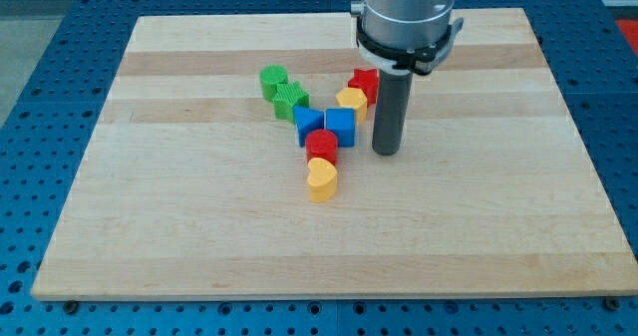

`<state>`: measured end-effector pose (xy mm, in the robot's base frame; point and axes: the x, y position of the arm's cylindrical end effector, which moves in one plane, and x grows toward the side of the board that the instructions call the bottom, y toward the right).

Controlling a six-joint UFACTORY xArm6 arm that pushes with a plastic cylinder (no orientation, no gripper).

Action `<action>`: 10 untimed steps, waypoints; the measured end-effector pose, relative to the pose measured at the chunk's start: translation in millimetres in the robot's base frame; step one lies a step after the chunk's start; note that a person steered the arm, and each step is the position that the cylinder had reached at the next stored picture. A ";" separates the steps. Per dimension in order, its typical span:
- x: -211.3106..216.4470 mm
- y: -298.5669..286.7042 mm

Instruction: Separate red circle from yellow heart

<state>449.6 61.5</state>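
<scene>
- At the view's left of the cluster sat two green blocks (283,91), well out of the matter.
- Right of them, a blue block (307,125) touched the red circle (321,145), which pressed against the yellow heart (320,179) just below it; the pair's line ran roughly up and down the surface (199,226). Which way the heart pointed was unclear.
- Further right, a blue cube (341,126), a yellow block (351,101) and a red block (365,83) stood together.
- Rightmost, my tip (385,152) rested apart from the circle. There was no gripper, so nothing was held.
- Separation looked not yet begun; the next move called for a push wedging between the pair.
</scene>
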 end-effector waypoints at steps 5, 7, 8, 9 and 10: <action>5.4 -15.1; 9.2 -27.0; 9.2 -30.2; 9.2 -35.9; 9.2 -47.6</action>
